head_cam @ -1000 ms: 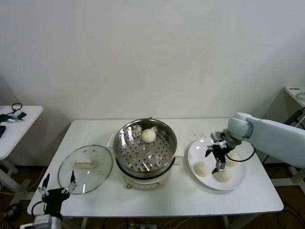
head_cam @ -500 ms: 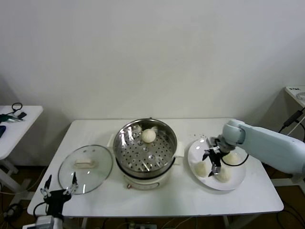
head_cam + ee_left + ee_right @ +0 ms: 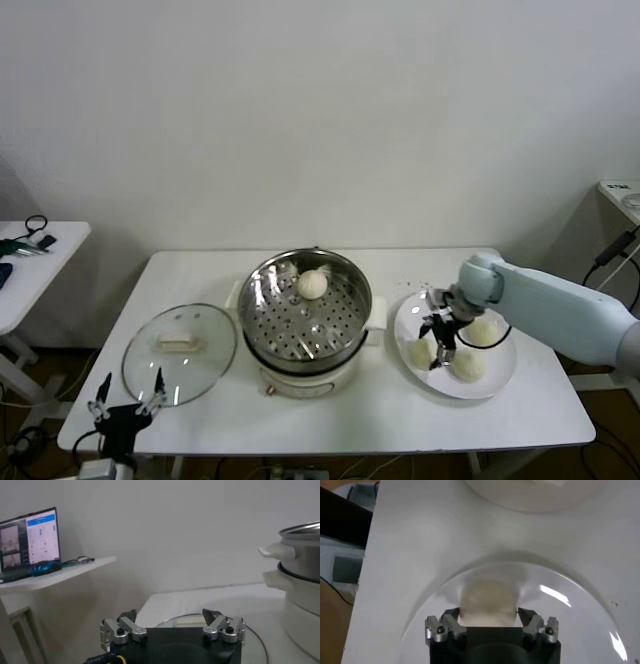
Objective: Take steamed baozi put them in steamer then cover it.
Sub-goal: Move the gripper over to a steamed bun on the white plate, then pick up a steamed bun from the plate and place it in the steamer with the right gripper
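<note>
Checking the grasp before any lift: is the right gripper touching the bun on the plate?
Touching: in the right wrist view the right gripper has both fingertips against the bun.

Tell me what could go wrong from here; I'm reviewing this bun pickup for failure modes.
The right end effector straddles the leftmost baozi on the white plate, fingers at its sides. Squeezing could dent or pinch the soft dough. A neighbouring baozi lies close, so the outer finger might nudge it. Carrying across, the bun could clip the steamer rim. The left end effector waits open by the cover.
</note>
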